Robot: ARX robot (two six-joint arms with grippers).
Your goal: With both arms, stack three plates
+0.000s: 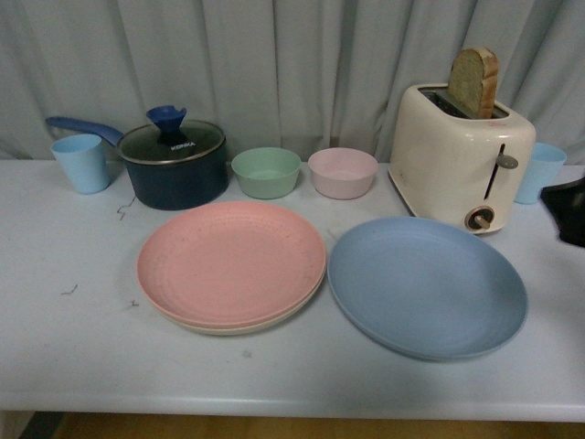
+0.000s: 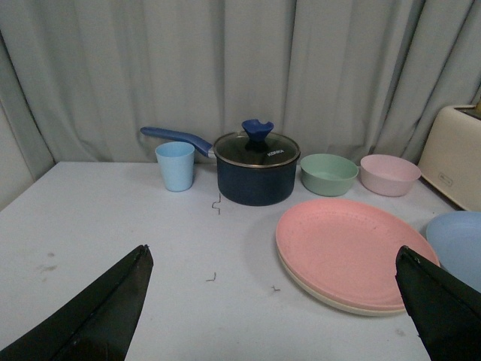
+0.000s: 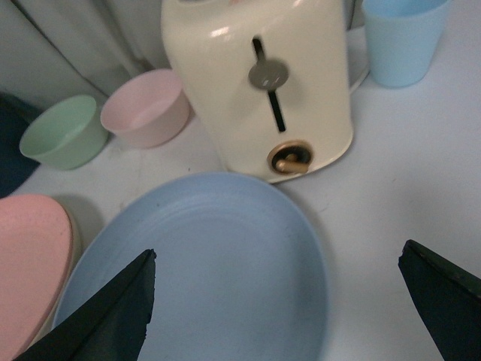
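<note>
The pink plate (image 1: pixel 230 261) lies on top of the beige plate (image 1: pixel 239 323), whose rim shows beneath it, at the table's middle left. The blue plate (image 1: pixel 426 285) lies alone to their right, in front of the toaster. In the left wrist view my left gripper (image 2: pixel 274 256) is open and empty, above the table beside the pink plate (image 2: pixel 349 248). In the right wrist view my right gripper (image 3: pixel 278 259) is open and empty over the near right rim of the blue plate (image 3: pixel 203 263). Part of the right arm (image 1: pixel 567 208) shows at the front view's right edge.
A cream toaster (image 1: pixel 462 155) with a bread slice stands behind the blue plate. A green bowl (image 1: pixel 266 172), a pink bowl (image 1: pixel 343 172) and a dark lidded pot (image 1: pixel 174 160) line the back. Blue cups stand at far left (image 1: pixel 80 163) and far right (image 1: pixel 539 172).
</note>
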